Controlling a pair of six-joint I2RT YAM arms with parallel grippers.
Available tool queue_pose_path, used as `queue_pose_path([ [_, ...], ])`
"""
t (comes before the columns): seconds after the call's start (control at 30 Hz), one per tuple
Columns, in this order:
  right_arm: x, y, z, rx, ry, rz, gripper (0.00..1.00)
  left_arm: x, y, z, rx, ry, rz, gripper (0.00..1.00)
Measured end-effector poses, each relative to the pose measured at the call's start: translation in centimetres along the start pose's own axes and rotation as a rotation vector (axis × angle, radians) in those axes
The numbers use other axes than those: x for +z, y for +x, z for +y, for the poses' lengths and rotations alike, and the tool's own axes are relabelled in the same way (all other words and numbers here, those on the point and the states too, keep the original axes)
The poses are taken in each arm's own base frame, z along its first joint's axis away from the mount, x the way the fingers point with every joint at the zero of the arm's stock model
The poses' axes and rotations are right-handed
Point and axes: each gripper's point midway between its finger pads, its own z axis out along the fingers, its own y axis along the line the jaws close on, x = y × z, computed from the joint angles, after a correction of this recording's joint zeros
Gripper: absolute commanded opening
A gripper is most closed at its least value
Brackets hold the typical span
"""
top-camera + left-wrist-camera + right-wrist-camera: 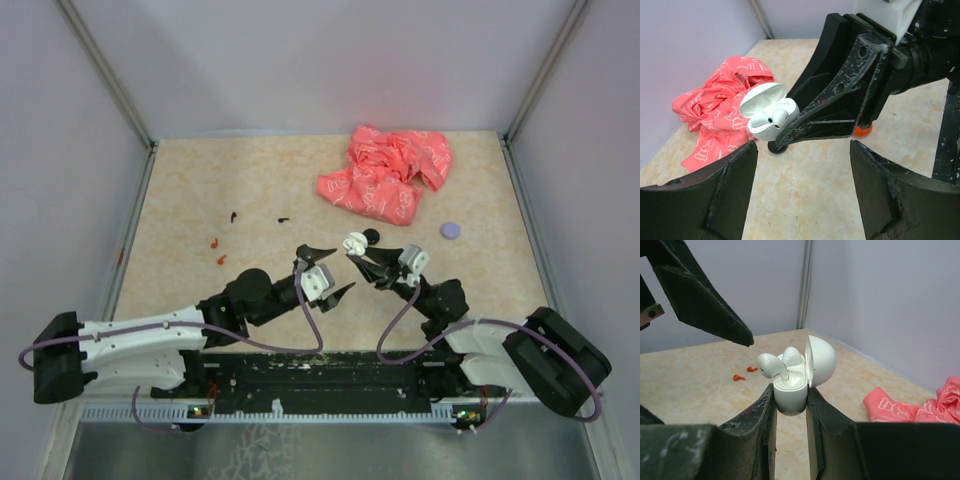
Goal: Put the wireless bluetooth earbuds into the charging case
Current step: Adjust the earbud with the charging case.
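My right gripper (790, 396) is shut on the white charging case (791, 392), holding it upright above the table with its lid (821, 359) swung open. Two white earbuds stand in the case. One earbud (771, 366) leans out to the left with its stem in the socket, and the other earbud (792, 356) sits lower behind it. In the top view the case (352, 243) is near the table's middle. My left gripper (804, 147) is open with nothing between its fingers, just short of the case (770, 110). One of its fingers (705, 295) hangs over the case's left.
A crumpled pink cloth (390, 172) lies at the back right, with a pale purple disc (451, 230) in front of it. A black disc (372, 236) lies under the held case. Small orange bits (218, 250) and black bits (234, 215) lie at the left.
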Motion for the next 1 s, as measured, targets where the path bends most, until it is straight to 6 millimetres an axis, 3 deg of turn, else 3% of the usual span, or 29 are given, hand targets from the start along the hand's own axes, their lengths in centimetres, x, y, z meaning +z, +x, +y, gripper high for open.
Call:
queue_pose_path([
  [0.17,0.0,0.0,0.1,0.0,-0.004,0.0,0.0,0.4,0.2,0.6,-0.034,0.008,-0.01,0.77],
  [0.63,0.0,0.0,0.3,0.0,-0.017,-0.001,0.0,1.1,1.0,-0.9,-0.072,0.107,-0.012,0.74],
  [1.0,0.0,0.0,0.4,0.0,-0.02,-0.001,0.0,1.2,0.7,-0.9,-0.072,0.112,-0.025,0.74],
])
